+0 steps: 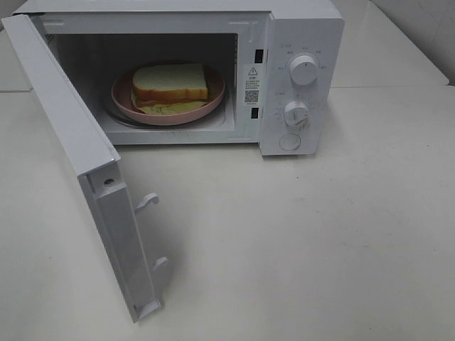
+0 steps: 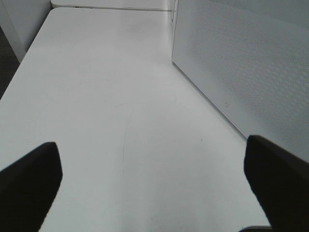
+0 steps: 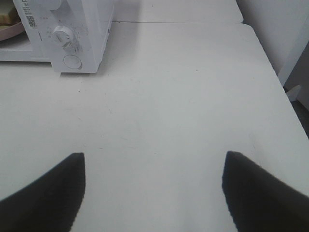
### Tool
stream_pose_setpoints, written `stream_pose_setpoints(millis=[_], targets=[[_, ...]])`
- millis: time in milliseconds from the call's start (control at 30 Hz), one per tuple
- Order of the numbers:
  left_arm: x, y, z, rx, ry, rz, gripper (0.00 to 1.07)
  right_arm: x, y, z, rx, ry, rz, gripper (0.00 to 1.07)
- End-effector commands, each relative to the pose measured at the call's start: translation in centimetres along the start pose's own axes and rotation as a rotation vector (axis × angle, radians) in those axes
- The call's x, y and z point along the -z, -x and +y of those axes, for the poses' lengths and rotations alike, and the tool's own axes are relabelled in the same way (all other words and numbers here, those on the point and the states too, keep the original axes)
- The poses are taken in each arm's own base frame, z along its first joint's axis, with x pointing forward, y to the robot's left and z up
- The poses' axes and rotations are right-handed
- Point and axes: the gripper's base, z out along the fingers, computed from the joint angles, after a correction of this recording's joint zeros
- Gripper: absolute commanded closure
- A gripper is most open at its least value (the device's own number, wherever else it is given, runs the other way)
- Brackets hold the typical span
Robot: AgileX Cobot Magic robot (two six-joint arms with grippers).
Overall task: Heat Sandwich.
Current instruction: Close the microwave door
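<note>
Over on the left, the white microwave door point(image 1: 67, 121) stands swung wide open, its two latch hooks point(image 1: 148, 201) jutting over the pale white desk point(image 1: 306, 241). The left end effector point(image 2: 153, 186) hovers low over that desk, dark jaws spread wide with nothing between them and the door's dotted outer face just beside it.

Into the middle now: the squarish white-bread sandwich with tan crust point(image 1: 170, 82) sits on a round pink plate point(image 1: 168, 118) inside the cavity of the boxy white microwave oven point(image 1: 298, 28). Loading looks done, so closing the door is probably the step in hand. To do it well, the arm should press flat on the outer face near the free edge, far from the hinge. It should follow the arc steadily until the hooks seat, without shoving the oven along the desk.

On the right come two round white knobs point(image 1: 303, 71) and a round white button point(image 1: 290, 141). The right end effector point(image 3: 154, 193) hangs well apart from them, jaws parted and empty.

The high camera shows neither arm, yet it alone gives the whole sandwich and the hooks. Only the left wrist view shows the door's outer side. The right wrist view catches the lower knob, the button and a sliver of plate and bread.
</note>
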Motion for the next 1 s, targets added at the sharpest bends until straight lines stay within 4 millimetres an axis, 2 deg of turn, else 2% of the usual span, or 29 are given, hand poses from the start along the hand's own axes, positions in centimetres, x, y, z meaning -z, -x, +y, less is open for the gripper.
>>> stream_pose_setpoints(millis=[33,700,867,1000], targets=[[0.1,0.0,0.0,0.008,-0.004,-0.016,0.09,0.3,-0.2,0.0,-0.005,-0.007,-0.035,0.32],[0.1,0.1,-0.1,0.014,-0.015,-0.018,0.09,0.3,-0.2,0.0,-0.005,-0.007,-0.035,0.32],[0.7,1.2,-0.2,0.013,-0.014,-0.067,0.09,0.3,-0.2,0.0,-0.006,-0.007,-0.035,0.32],[0.2,2.0,-0.1,0.015,-0.013,-0.058,0.09,0.3,-0.2,0.0,-0.006,-0.007,-0.035,0.32]])
